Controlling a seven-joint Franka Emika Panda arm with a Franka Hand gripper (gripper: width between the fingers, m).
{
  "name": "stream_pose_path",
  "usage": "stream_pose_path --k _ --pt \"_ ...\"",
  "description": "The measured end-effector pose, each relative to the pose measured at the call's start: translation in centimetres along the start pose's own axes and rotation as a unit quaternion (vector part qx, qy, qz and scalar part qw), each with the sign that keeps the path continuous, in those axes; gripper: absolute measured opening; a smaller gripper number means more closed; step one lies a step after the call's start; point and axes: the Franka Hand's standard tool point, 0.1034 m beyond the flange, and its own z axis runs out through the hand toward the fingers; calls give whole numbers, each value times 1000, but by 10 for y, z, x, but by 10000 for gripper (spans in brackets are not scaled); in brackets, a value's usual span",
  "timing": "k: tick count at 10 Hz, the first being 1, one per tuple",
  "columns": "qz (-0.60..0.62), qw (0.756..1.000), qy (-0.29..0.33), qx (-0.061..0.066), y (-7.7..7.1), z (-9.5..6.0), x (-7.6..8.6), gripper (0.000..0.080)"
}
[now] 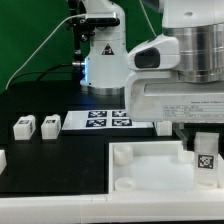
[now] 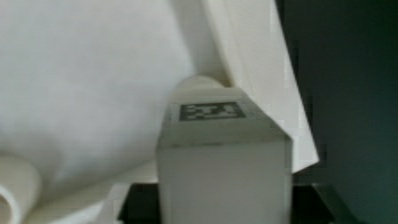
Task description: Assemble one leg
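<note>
Over the large white square plastic tray [image 1: 150, 172], at its corner on the exterior view's right, grips the small white blocky plastic leg [image 1: 205, 157] upright, jaws pinched onto it. Probably handles light, stiff, slick; best taken by flat opposite sides. Shows nothing in the tray's other round corner socket [image 1: 122, 153]

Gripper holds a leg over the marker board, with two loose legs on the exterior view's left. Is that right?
No: the gripper holds the leg over the tray, not the marker board, as the exterior view shows. Two loose legs do lie on that view's left.
</note>
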Motion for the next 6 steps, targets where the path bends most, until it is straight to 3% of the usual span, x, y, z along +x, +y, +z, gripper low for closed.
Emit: stream_pose_path --k 2,3,6 --pt "150 989 3 0 1 1 1 293" --pt "258 966 3 0 3 1 1 293" --pt "517 856 -4 11 7 2 0 294"
